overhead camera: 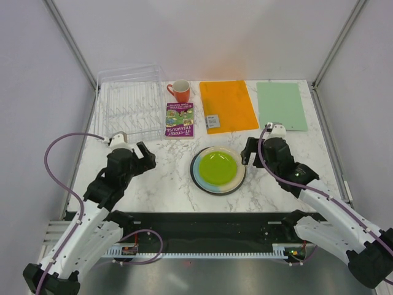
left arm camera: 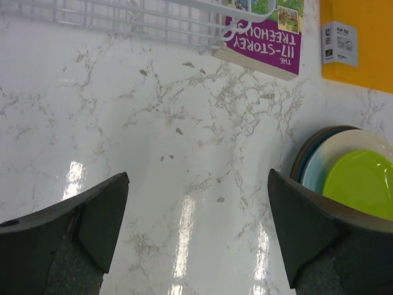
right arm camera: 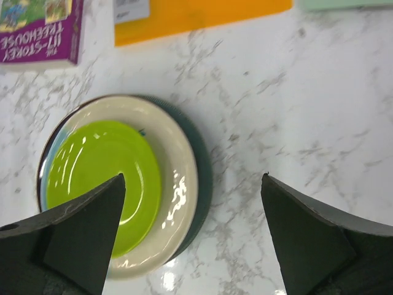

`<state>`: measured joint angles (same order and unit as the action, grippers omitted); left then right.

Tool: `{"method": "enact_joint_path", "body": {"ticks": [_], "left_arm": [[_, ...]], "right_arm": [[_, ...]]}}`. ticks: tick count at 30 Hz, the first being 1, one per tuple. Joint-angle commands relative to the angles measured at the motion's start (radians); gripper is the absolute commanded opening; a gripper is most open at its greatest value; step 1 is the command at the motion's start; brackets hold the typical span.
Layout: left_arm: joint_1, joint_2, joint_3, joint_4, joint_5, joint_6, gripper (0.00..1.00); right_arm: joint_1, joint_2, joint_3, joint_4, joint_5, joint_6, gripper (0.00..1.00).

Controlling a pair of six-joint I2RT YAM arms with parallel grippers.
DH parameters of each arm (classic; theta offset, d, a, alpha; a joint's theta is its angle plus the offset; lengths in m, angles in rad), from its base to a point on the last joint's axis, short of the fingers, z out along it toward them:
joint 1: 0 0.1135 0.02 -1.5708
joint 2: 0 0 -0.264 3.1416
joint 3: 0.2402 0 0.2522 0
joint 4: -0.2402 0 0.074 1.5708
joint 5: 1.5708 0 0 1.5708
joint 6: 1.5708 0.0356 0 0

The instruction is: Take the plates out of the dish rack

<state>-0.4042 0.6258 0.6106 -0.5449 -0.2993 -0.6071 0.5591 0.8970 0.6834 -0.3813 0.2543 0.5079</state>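
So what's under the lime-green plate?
A cream plate with a light-blue edge, then a dark teal plate. Only their rims show; the lime-green plate covers their centres, and anything lower is hidden.

The left arm [overhead camera: 92, 218] and right arm [overhead camera: 331, 209] have white shells, black joints, and a mauve cable [overhead camera: 47, 160] looping along each. Fingers [left arm camera: 95, 215] are broad dark-grey wedges.

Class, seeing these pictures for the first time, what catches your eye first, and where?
The lime-green plate crowning the stack of plates in the middle stands out first. Behind it glow an orange mat and an orange mug, and the dish rack at the back left holds no plates.
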Motion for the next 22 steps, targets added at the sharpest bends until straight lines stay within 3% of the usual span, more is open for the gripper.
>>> {"method": "enact_joint_path", "body": {"ticks": [1,8,11,12,16,22], "left_arm": [[0.001,0.081,0.066,0.167,-0.09,0.161,1.0],[0.001,0.248,0.078,0.44,-0.164,0.47,1.0],[0.001,0.27,0.04,0.54,-0.16,0.555,1.0],[0.002,0.272,0.013,0.645,-0.156,0.579,1.0],[0.004,0.273,-0.066,0.853,-0.17,0.707,1.0],[0.039,0.345,-0.167,1.087,-0.201,0.774,1.0]], "right_arm": [[-0.002,-0.02,0.062,-0.053,0.345,-0.084,0.98],[-0.002,-0.001,0.053,0.01,0.646,-0.075,0.98],[-0.002,-0.006,-0.007,0.166,0.623,-0.164,0.98],[-0.002,-0.006,-0.042,0.226,0.641,-0.198,0.98],[-0.001,-0.006,-0.107,0.33,0.711,-0.244,0.98],[-0.002,0.023,-0.15,0.472,0.658,-0.243,0.98]]}}
